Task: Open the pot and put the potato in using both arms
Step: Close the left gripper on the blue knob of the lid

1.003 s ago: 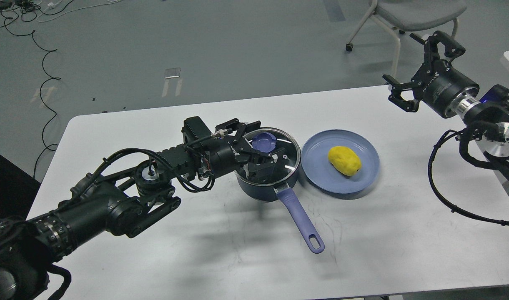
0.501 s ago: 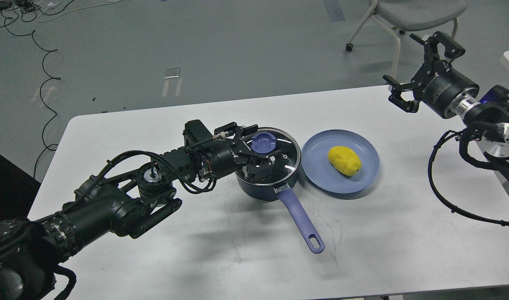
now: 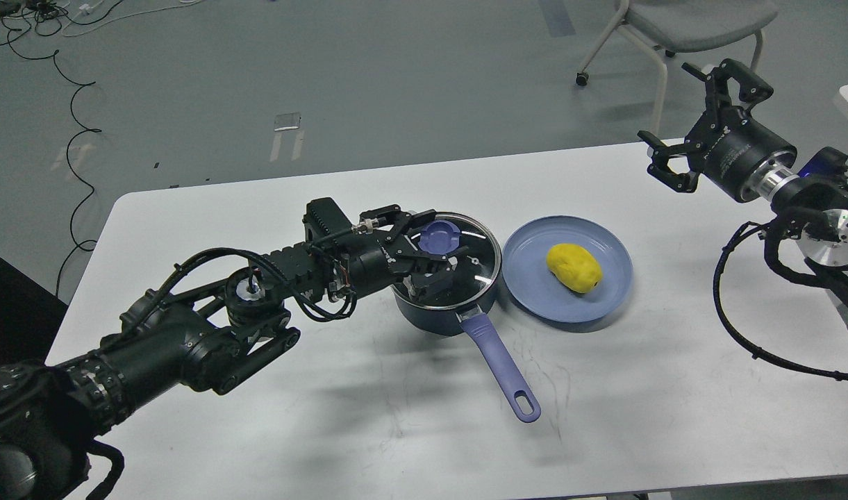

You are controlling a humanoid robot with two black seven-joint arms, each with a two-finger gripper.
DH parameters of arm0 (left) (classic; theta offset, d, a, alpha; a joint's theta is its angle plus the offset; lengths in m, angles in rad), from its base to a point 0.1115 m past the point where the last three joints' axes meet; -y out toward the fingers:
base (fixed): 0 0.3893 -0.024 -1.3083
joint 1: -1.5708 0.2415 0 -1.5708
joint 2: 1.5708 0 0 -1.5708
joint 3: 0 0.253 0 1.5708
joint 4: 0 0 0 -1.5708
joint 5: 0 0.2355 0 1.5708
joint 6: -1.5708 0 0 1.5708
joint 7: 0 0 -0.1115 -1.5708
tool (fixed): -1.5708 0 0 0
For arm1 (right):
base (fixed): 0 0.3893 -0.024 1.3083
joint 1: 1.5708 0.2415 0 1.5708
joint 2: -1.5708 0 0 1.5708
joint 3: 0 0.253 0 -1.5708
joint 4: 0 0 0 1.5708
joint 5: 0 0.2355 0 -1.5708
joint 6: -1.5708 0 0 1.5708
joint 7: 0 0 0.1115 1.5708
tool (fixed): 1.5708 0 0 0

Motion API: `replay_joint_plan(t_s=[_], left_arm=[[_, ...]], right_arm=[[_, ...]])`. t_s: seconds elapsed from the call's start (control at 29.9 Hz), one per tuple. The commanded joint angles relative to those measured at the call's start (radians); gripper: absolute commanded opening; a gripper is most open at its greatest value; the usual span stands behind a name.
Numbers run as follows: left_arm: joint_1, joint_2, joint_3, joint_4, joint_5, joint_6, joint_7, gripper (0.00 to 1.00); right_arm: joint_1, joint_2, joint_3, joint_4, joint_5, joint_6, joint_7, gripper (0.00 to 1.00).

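Left gripper (image 3: 428,251) fingers spread around purple knob (image 3: 440,238) of glass lid (image 3: 474,264) on dark blue pot (image 3: 424,316); off-centre pinch may slip/tip lid; right gripper (image 3: 694,118) spread, idle far right; yellow potato (image 3: 574,267) on blue plate (image 3: 528,278).

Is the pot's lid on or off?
On. The glass lid sits flat on the pot, and the left gripper has its fingers spread around the purple knob.

Lab: floor cables (image 3: 62,76), office chair (image 3: 680,21).
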Motion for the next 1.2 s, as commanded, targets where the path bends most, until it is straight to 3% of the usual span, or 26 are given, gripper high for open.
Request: replay_joint_plan(t_s=[0.0, 0.43, 0.74, 1.17], left_arm=[[0.000, 0.000, 0.001, 0.000, 0.004, 0.000, 0.000, 0.79], [0.007, 0.003, 0.001, 0.000, 0.006, 0.000, 0.002, 0.79], [0.008, 0.012, 0.001, 0.000, 0.004, 0.000, 0.002, 0.69], [0.001, 0.028, -0.002, -0.014, 0.001, 0.000, -0.002, 0.68]], right_arm=[[0.000, 0.000, 0.000, 0.000, 0.000, 0.000, 0.000, 1.00], [0.000, 0.000, 0.000, 0.000, 0.000, -0.005, 0.002, 1.00], [0.000, 0.001, 0.000, 0.000, 0.000, -0.009, 0.005, 1.00], [0.000, 0.000, 0.002, 0.003, 0.000, -0.014, 0.005, 1.00]])
